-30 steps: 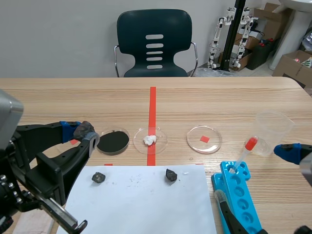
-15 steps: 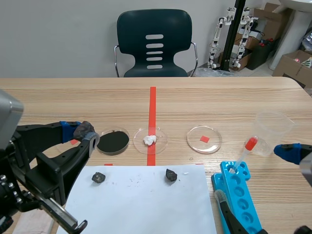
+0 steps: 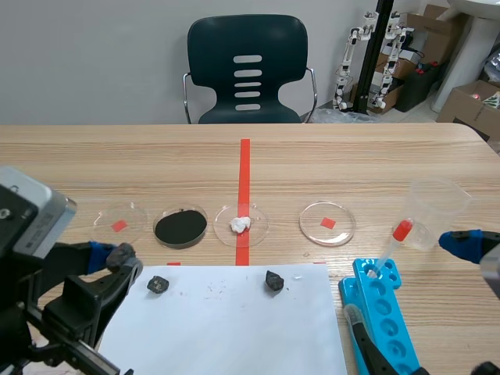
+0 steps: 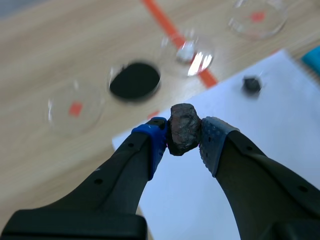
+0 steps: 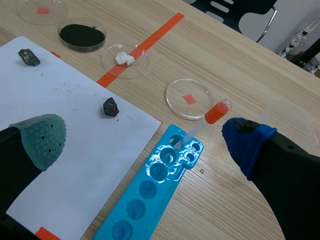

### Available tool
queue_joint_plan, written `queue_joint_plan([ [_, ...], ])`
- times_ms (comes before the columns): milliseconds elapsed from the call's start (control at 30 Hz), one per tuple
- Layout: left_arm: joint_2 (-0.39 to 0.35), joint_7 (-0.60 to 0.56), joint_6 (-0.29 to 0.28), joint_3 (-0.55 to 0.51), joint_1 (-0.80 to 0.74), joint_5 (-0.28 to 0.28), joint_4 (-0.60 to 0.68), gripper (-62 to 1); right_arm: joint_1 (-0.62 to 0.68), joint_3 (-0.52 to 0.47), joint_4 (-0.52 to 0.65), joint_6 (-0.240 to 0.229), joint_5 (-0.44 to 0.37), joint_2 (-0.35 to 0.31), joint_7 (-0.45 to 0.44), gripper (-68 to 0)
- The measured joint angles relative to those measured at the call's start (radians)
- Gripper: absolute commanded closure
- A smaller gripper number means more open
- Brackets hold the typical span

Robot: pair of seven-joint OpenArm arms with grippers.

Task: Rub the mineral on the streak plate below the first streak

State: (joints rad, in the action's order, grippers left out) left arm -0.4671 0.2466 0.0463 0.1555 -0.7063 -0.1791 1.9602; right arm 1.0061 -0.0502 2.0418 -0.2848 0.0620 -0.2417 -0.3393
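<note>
A rough dark mineral lump (image 4: pixel 182 125) is pinched in the left gripper (image 4: pixel 183 131); the right gripper (image 5: pixel 145 140) is spread wide.

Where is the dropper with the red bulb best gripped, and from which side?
Take the dropper on its clear stem just under the red bulb, from above, with the fingers across the stem. It leans with its tip in the blue tray, so that part stands free. Pinching the bulb would likely squeeze it.
</note>
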Motion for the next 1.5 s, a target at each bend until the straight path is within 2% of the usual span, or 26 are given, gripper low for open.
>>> queue_joint_plan([
  [67,0.001,0.145,0.035,0.000,0.021,-0.036,-0.002,-14.5,0.000,0.000,0.000,0.000,0.000,0.000,0.000,-67.9],
  [267,0.002,0.447,0.150,0.000,0.092,-0.133,-0.002,-14.5,0.000,0.000,0.000,0.000,0.000,0.000,0.000,-67.9],
  [367,0.013,0.541,0.215,0.000,0.114,-0.135,-0.002,-14.5,0.000,0.000,0.000,0.000,0.000,0.000,0.000,-67.9],
  [633,0.037,0.826,0.283,-0.031,0.159,-0.145,-0.002,-14.5,0.000,0.000,0.000,0.000,0.000,0.000,0.000,-67.9],
  [800,0.037,0.906,0.283,-0.065,0.185,-0.212,-0.011,-14.5,0.000,0.000,0.000,0.000,0.000,0.000,0.000,-67.9],
  [900,0.037,0.931,0.299,-0.067,0.212,-0.212,-0.055,-14.5,0.000,0.000,0.000,0.000,0.000,0.000,0.000,-67.9],
  [1033,0.037,0.940,0.301,-0.067,0.257,-0.246,-0.132,-14.5,0.000,0.000,0.000,0.000,0.000,0.000,0.000,-67.9],
  [1167,0.035,0.956,0.301,-0.067,0.284,-0.257,-0.174,-14.5,0.000,0.000,0.000,0.000,0.000,0.000,0.000,-67.9],
  [1300,0.015,0.954,0.302,-0.067,0.305,-0.318,-0.188,-14.5,0.000,0.000,0.000,0.000,0.000,0.000,0.000,-67.9],
  [1500,-0.005,0.949,0.301,-0.067,0.307,-0.335,-0.245,-14.5,0.000,0.000,0.000,0.000,0.000,0.000,0.000,-67.9],
])
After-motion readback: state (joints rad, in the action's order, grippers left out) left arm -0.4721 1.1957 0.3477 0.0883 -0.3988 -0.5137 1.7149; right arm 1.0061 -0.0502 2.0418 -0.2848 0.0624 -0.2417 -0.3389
